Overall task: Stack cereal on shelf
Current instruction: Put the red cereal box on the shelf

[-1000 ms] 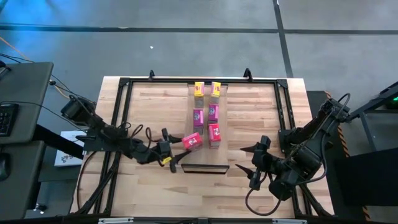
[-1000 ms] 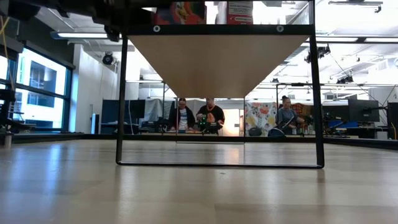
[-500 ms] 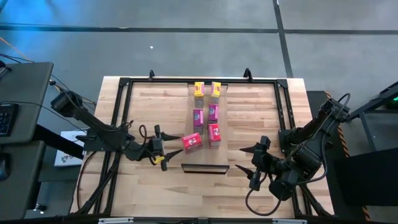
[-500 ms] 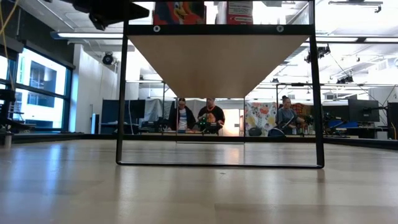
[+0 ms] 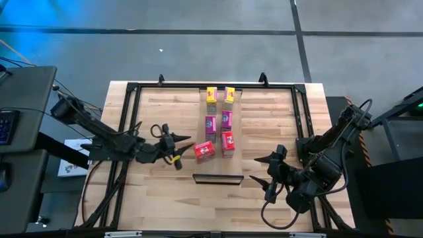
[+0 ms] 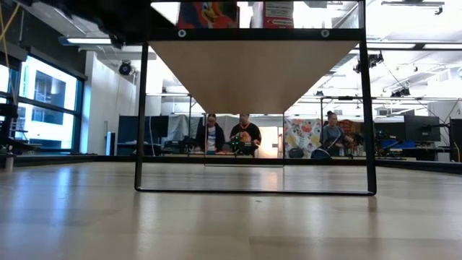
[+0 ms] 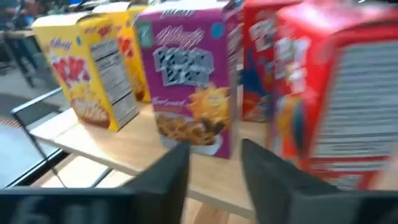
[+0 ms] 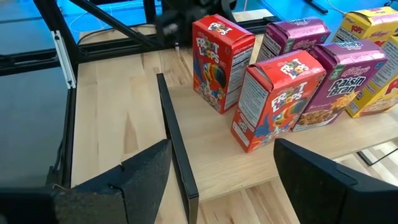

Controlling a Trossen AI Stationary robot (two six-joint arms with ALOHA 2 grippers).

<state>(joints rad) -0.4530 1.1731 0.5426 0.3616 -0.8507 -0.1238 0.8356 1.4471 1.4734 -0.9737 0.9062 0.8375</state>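
Six cereal boxes in pairs on the pale wood shelf — far pair yellow with red lettering, middle pair magenta-purple, a sun and dark-flecked cereal printed on the front, near pair bright red with rainbow-coloured letters and white side panels. Dark strip along the shelf's front edge. Striped butcher-block tabletop, warmer tan — black metal frame around it.

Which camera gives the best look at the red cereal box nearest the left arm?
The right wrist view: the red cereal box stands whole and sharp. High view shows only its top; left wrist view shows it blurred.
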